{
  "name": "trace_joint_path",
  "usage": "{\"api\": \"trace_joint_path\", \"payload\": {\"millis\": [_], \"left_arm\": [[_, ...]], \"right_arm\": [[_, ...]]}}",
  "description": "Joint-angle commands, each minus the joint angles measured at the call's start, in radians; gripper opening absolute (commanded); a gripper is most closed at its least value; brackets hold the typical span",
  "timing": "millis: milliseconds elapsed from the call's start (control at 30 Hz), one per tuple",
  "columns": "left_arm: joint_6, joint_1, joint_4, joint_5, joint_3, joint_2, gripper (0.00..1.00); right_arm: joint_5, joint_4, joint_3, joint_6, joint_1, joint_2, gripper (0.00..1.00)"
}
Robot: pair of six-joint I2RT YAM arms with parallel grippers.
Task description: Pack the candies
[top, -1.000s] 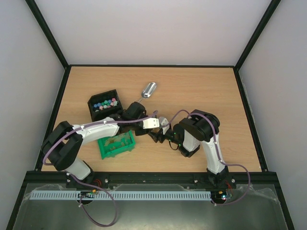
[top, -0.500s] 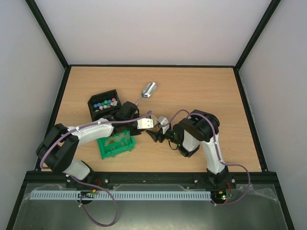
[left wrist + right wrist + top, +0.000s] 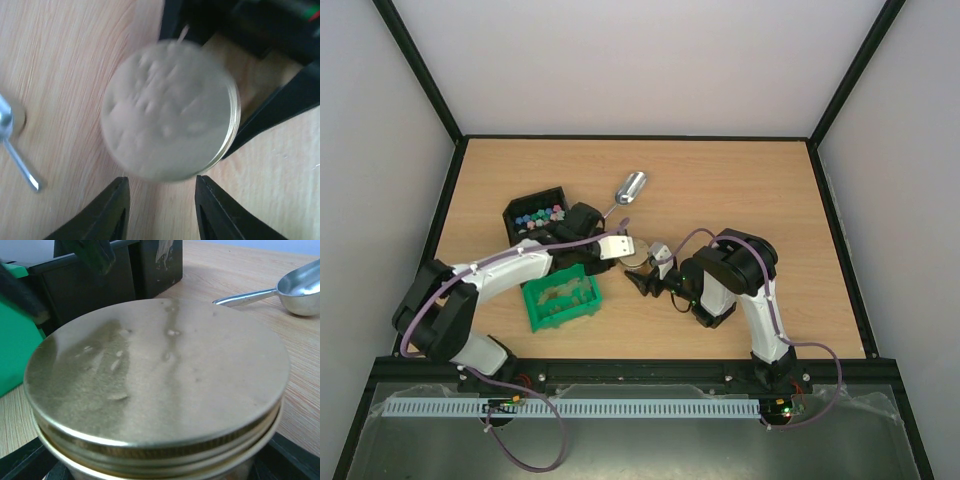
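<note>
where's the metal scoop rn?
Top view: the metal scoop lies on the far half of the table, just right of the black bin of candies and beyond the gold-lidded jar.

Overhead view's evenly lit, soft shadows, pretty sharp. Left wrist view is all motion blur on the metal lid (image 3: 170, 112); right wrist one's crisp, with a dull sheen.

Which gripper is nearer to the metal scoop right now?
Left. The left gripper sits open beside the gold-lidded jar, just on the near side of the scoop. The right gripper holds that jar from its near side, farther from the scoop.
</note>
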Motion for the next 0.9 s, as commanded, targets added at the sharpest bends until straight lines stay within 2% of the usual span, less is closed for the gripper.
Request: {"api": "trace_joint_path", "payload": {"millis": [0,200,333,467,567,633,867], "left_arm": [[-0.062,-0.07,-0.047,0.049,0.058,-0.012,0.42],[-0.097,-0.118,0.011,0.051,0.08,0.041,0.47],[-0.092,-0.148,0.041,0.028,0.086,0.08,0.47],[-0.066,-0.143,0.093,-0.038,0.044,0.095,0.42],[-0.043,-0.13,0.12,-0.091,-0.005,0.083,0.32],[-0.026,-0.111,0.116,-0.095,-0.034,0.067,0.29],[0.034,-0.039,0.079,-0.119,-0.072,0.039,0.26]], "right_arm": [[-0.048,0.134,-0.047,0.093,0.007,0.085,0.35],[-0.051,0.136,-0.047,0.093,0.007,0.089,0.35],[-0.054,0.135,-0.048,0.092,0.007,0.088,0.35],[-0.071,0.145,-0.053,0.083,0.008,0.087,0.35],[-0.087,0.151,-0.056,0.077,0.009,0.085,0.35],[-0.087,0.151,-0.057,0.079,0.008,0.085,0.35],[-0.091,0.15,-0.056,0.079,0.011,0.087,0.34]]}}
